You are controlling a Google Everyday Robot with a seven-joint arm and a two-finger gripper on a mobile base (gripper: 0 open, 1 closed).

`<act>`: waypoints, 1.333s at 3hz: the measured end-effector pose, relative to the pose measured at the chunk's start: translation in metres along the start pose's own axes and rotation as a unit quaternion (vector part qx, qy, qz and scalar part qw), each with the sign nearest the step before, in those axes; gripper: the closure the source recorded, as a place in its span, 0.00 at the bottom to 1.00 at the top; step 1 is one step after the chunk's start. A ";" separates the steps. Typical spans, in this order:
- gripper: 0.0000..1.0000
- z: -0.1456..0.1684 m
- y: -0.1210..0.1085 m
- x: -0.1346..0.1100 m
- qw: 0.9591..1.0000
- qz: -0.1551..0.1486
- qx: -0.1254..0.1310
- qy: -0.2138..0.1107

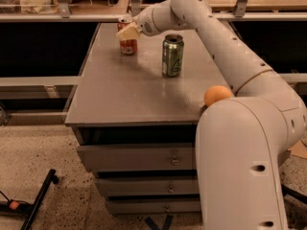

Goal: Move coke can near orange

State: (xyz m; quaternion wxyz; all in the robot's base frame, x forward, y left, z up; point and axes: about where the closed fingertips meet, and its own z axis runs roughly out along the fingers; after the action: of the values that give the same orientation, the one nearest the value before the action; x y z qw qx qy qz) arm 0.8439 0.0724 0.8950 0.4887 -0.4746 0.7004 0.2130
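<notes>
**Desk:** Grey cabinet top (124,90) under the camera, correct? Where is the gripper?

**Operator:** Correct. I see the gripper (128,32) at the far left corner of that top, pressed against the upper part of the coke can (128,47), which stands upright there. I cannot tell how wide it is set, or whether it has hold of the can.

**Desk:** And around it?

**Operator:** To its right and a little nearer me stands a green can (172,55), upright and apart from the coke can. The arm (216,37) runs from the gripper rightward behind that can, then down toward me. The orange (218,95) sits at the near right edge of the top, well apart from the coke can, its lower part hidden by the arm's white bulk. Below the top I see drawers (139,158), then a speckled floor (33,152) with a black stand leg (38,200) at lower left.
</notes>
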 end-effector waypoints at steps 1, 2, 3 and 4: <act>0.65 0.000 0.000 0.000 1.000 -0.001 0.002 0.000; 0.88 -0.007 -0.005 0.000 1.000 0.001 0.011 -0.002; 1.00 -0.010 -0.007 0.000 1.000 0.000 0.013 -0.004; 1.00 -0.016 -0.007 -0.004 1.000 -0.003 0.016 -0.008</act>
State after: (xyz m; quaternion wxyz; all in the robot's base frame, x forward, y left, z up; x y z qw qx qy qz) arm 0.8429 0.0588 0.9067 0.5025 -0.4669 0.6985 0.2037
